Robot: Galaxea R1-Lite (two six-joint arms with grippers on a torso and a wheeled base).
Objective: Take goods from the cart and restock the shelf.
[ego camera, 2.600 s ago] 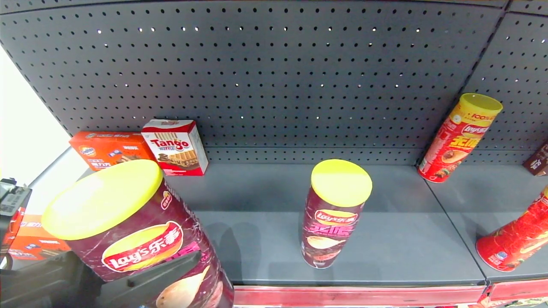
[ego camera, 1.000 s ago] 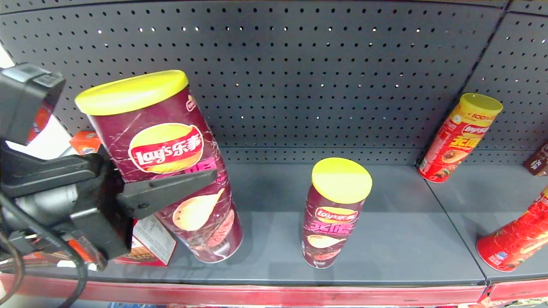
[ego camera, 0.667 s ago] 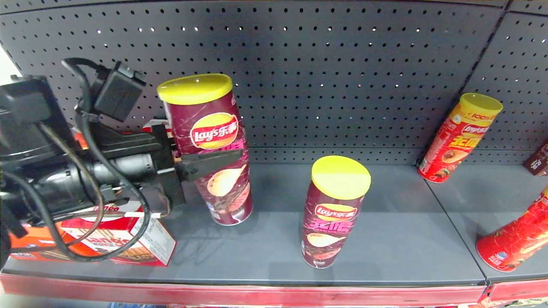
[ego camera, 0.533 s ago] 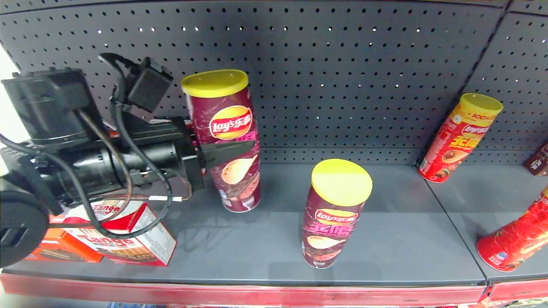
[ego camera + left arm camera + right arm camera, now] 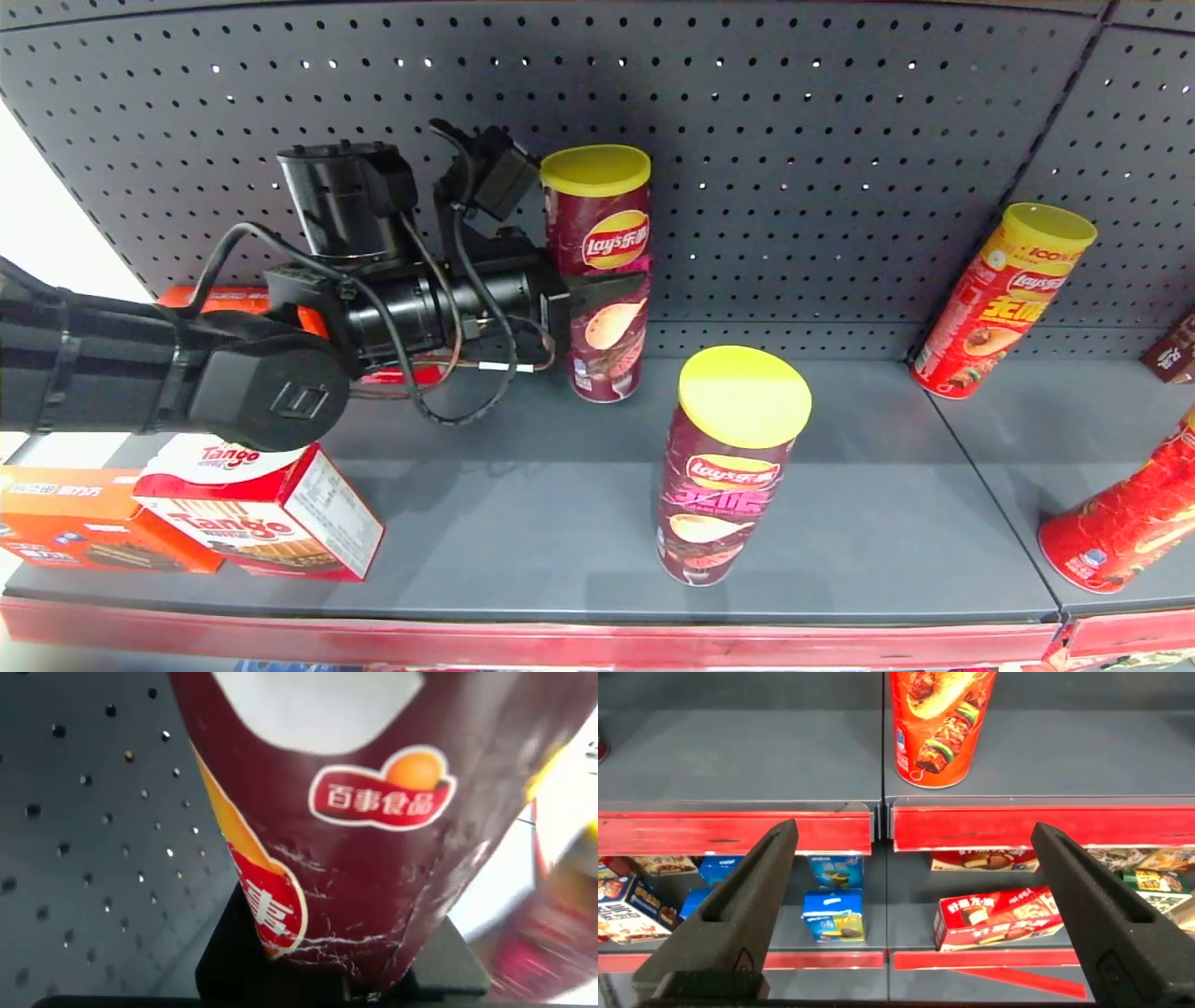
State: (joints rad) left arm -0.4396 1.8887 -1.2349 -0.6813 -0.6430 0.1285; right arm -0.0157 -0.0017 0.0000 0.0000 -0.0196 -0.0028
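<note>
My left gripper [image 5: 607,294] is shut on a maroon chip can with a yellow lid [image 5: 602,271], held upright at the back of the grey shelf [image 5: 523,523], close to the pegboard wall. That can [image 5: 374,831] fills the left wrist view, and my finger [image 5: 234,952] shows dark behind it. A second maroon can [image 5: 728,467] stands upright nearer the shelf's front, to the right of the held one. My right gripper [image 5: 915,905] is open, facing a lower shelf front with a red can [image 5: 938,723] above it.
Two red cans stand on the right, one near the pegboard [image 5: 1004,299], one at the edge [image 5: 1120,523]. A red-and-white wafer box [image 5: 266,518] and an orange box [image 5: 84,532] lie at the front left. Boxes [image 5: 999,917] fill the lower shelves.
My left arm carried the maroon can from the front left rightward to the back of the shelf. The wafer box now lies at the shelf's front left.
</note>
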